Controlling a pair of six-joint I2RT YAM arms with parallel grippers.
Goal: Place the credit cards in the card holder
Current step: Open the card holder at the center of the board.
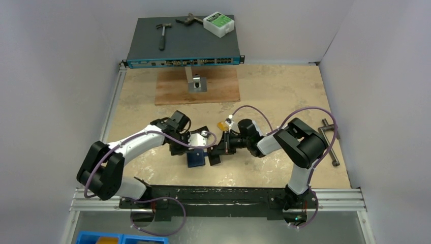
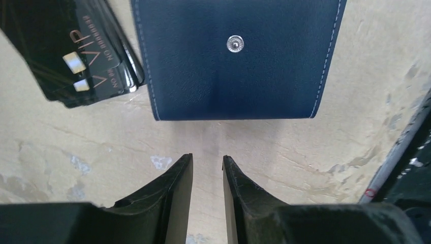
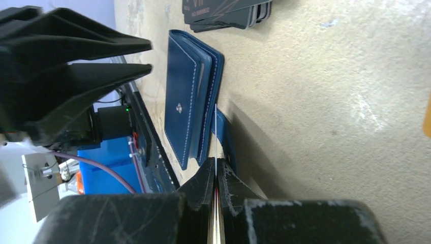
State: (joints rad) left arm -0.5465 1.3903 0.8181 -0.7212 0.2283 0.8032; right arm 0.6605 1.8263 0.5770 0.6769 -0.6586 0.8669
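Your right pincer (image 3: pixel 216 165) gripped a card (image 3: pixel 216 132), which probably needed lining up with a pocket of the wallet (image 3: pixel 190 101) just ahead; your left pincer (image 2: pixel 207 160) sat ajar, empty.

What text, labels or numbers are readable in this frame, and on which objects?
"VIP" (seems to read, seen rotated): large pale letters on the black card.
Small print beside it: too blurred.
Network switch front labels and white-green box label: too small.
Card holder: none.
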